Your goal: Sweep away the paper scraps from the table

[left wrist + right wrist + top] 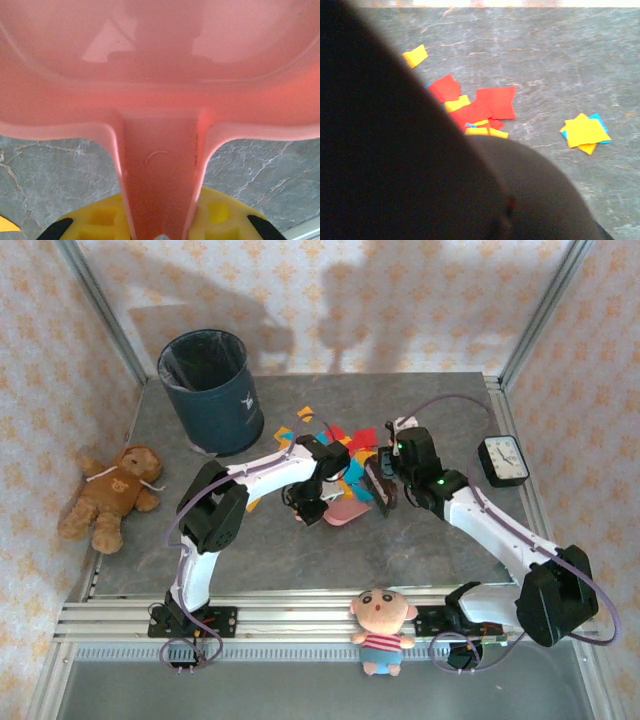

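Pink dustpan handle sits clamped in my left fingers, mouth facing far toward the paper scraps heaped just beyond on the table, right fingers flanking them rightward, grip I cannot tell.
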Motion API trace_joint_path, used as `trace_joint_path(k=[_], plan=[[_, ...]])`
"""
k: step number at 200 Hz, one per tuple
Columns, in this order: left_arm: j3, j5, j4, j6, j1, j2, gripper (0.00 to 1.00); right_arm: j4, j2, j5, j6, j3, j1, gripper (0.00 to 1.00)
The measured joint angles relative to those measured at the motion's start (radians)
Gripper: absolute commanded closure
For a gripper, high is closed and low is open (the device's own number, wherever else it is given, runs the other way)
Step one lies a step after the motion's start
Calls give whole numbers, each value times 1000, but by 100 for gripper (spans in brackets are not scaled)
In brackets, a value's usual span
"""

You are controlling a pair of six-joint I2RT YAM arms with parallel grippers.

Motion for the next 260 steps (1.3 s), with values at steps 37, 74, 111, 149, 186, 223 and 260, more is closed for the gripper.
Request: trace_joint_path(k=[37,74,111,149,186,223,260], plan=[[13,0,-1,0,-11,7,100,-19,0,-82,1,9,6,100],[6,0,3,-1,-8,6,100,-70,-24,-100,0,19,7,100],[-31,0,25,0,7,5,100,-117,-97,-69,-4,19,11,100],[-62,-5,29,0,33,-27,100,-109,-139,29,4,19,11,100],[-63,-10,29,0,48,-37,100,-49,-128,143,12,17,11,100],[-42,-28,24,8,48,-37,100,36,-36,268,-1,18,11,100],[-8,-31,20,27,48,-18,100,85,88,312,-35,51,11,100]])
